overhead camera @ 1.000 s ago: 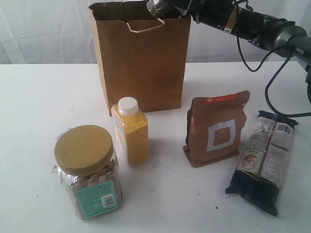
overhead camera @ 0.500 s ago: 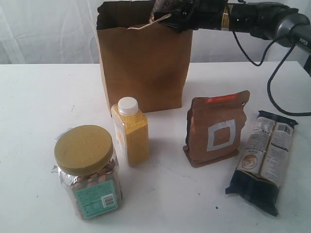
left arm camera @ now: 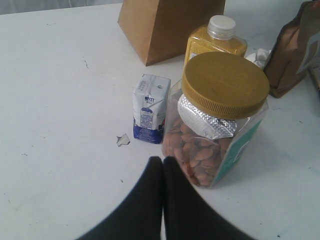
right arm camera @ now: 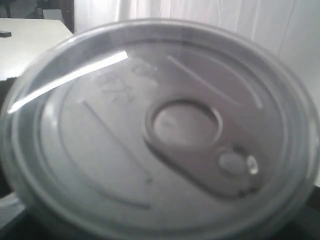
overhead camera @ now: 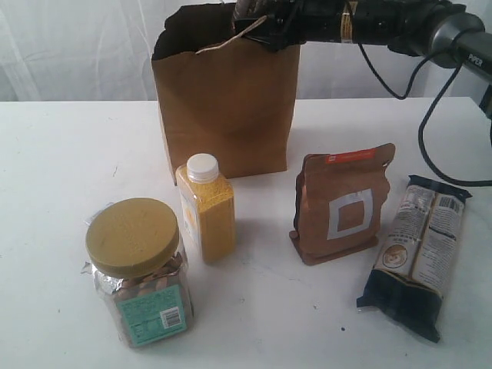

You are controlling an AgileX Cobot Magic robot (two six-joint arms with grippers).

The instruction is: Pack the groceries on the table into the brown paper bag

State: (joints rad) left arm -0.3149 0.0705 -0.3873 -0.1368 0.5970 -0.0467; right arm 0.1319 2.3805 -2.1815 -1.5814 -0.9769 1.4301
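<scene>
The brown paper bag [overhead camera: 224, 108] stands upright at the back of the table [overhead camera: 54, 177]. My right gripper [overhead camera: 257, 15] is over the bag's open top, shut on the pull-tab clear can [right arm camera: 160, 130], whose lid fills the right wrist view. On the table stand the yellow-lidded jar [overhead camera: 138, 269], the yellow white-capped bottle [overhead camera: 206, 207] and the copper-brown pouch [overhead camera: 342, 204]. The dark-blue and cream packet [overhead camera: 419, 254] lies at the right. The left wrist view shows the small white-blue carton [left arm camera: 150, 107] behind the jar [left arm camera: 220, 115], and my left gripper [left arm camera: 163, 165] shut and empty just in front of the jar.
A small torn scrap [left arm camera: 121, 140] lies on the table beside the carton. The right arm's cable [overhead camera: 430, 115] loops down at the far right. A white curtain [overhead camera: 69, 46] hangs behind the table.
My right gripper has carried the can leftward and down to the bag's rim. The bag's top has been pushed down.
</scene>
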